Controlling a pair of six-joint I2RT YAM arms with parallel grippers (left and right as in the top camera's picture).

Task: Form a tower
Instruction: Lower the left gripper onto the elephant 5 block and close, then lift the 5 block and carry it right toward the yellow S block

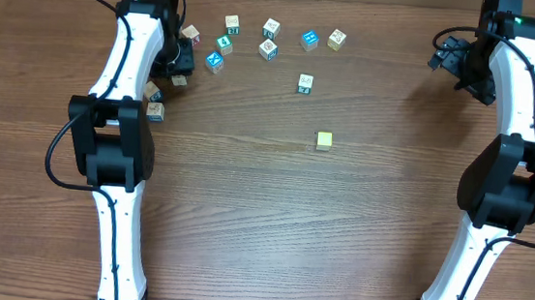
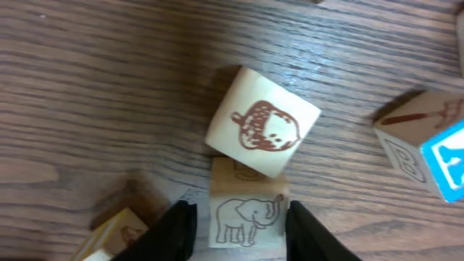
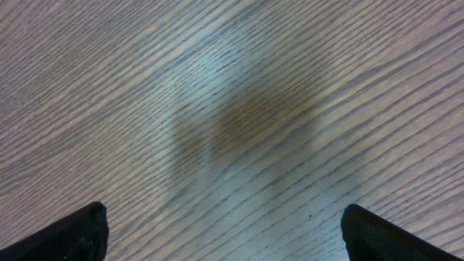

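Note:
No tower stands in any view; the cubes lie singly on the wooden table. In the left wrist view an elephant cube (image 2: 246, 217) lies between the black fingers (image 2: 177, 232) of my left gripper (image 2: 241, 232). The right finger is at its side and a narrow gap shows on the left. An acorn cube (image 2: 262, 122) leans against the elephant cube's far edge. From overhead, the left gripper (image 1: 180, 67) hangs over the cubes at the far left. A yellow-green cube (image 1: 324, 140) sits alone mid-table. My right gripper (image 3: 225, 232) is open over bare wood, at the far right (image 1: 447, 59).
Several picture cubes are scattered along the far side, among them a blue one (image 1: 309, 40), a white one (image 1: 269, 48) and a teal one (image 1: 214, 62). Two more cubes (image 1: 155, 111) lie beside the left arm. A blue cube (image 2: 446, 163) and a pale cube (image 2: 417, 138) sit right of the left gripper.

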